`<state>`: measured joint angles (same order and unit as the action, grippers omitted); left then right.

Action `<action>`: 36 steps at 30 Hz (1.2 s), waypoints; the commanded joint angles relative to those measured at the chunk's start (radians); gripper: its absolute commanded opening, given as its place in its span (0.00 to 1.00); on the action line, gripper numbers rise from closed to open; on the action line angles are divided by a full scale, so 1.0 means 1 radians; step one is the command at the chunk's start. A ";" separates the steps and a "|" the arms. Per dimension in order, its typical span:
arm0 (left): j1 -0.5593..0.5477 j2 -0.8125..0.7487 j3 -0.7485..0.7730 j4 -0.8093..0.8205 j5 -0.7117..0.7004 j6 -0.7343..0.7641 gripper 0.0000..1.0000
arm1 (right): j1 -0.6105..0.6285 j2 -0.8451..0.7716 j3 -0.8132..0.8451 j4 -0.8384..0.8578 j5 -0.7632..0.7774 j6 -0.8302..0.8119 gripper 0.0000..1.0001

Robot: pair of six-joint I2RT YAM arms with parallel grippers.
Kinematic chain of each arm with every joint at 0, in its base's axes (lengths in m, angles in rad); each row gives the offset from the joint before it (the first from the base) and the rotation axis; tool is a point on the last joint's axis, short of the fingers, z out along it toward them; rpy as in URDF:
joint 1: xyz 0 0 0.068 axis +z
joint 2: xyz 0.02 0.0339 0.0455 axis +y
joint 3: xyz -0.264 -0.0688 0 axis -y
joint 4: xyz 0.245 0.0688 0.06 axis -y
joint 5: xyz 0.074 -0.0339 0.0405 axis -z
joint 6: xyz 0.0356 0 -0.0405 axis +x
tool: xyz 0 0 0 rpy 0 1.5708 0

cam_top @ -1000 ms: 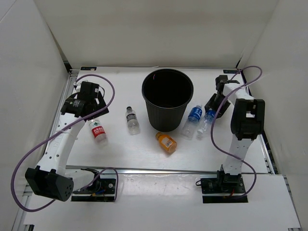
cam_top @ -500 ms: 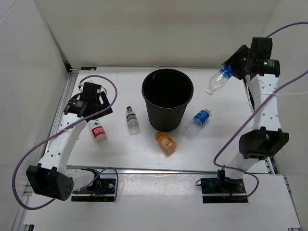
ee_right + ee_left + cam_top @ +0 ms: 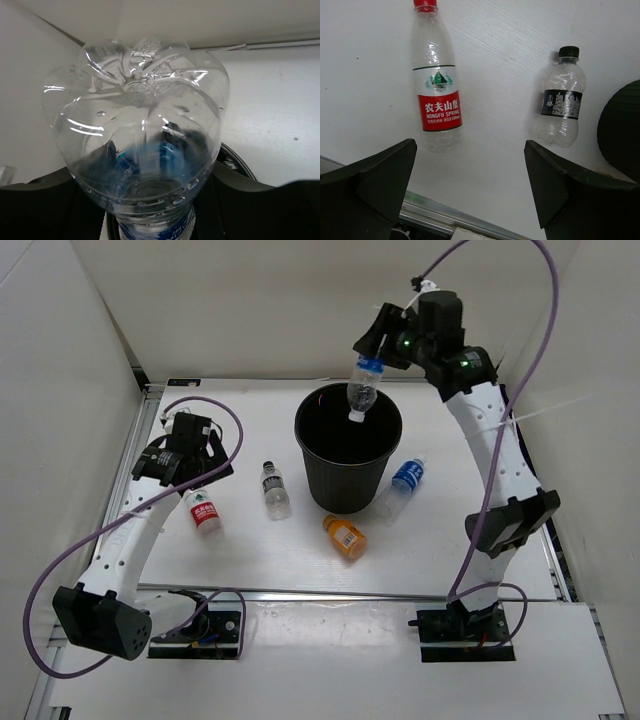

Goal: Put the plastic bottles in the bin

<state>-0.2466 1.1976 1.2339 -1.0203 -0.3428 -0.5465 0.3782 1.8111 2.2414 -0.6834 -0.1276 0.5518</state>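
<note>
Bottle w/ blue label, call it blue-lbl btl (image 3: 359,392), is up in the air, clamped in R gripper (image 3: 376,352). Jaws are closed on its label end. Its long axis is steep and tilts from the gripper at upper R down to lower L. The free end points into the mouth of the bin (image 3: 345,490), over the far part of the rim. R wrist view: the lobed clear base is the end toward the camera and fills the frame. The label is low between the fingers and the cap end can't be seen.

The bin stands upright at mid-table, far side.

L gripper (image 3: 469,150) has jaws spread wide w/ nothing in them. It hangs above red-lbl btl (image 3: 204,512), not touching.

Red-lbl btl lies flat on the table (image 3: 250,560), L of the bin. Its long axis runs approx near-far, w/ the red cap at the top of the L wrist view.

Dark-lbl btl (image 3: 275,490) lies flat btwn red-lbl btl and the bin, roughly parallel to it, black cap toward the far side.

Orange btl (image 3: 345,536) lies flat just near of the bin, axis diagonal. Can't tell which end is the cap.

2nd blue-lbl btl (image 3: 400,483) lies flat just beside the bin's R wall. Its axis is diagonal, far-R to near-L, w/ the label at the far end.
</note>
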 commanded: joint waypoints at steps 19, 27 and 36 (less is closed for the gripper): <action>0.113 0.100 -0.085 -0.009 -0.066 -0.244 1.00 | 0.148 -0.203 -0.195 -0.071 0.393 -0.159 0.99; 0.182 0.160 -0.195 0.143 0.007 -0.273 1.00 | 0.148 -0.344 -0.250 -0.093 0.341 -0.188 0.99; 0.277 0.341 -0.269 0.224 0.079 -0.317 1.00 | 0.139 -0.453 -0.356 -0.102 0.373 -0.197 0.99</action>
<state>0.0025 1.4899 0.9855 -0.8345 -0.3023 -0.8246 0.5228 1.3872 1.9148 -0.7776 0.2329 0.3820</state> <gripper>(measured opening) 1.000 0.988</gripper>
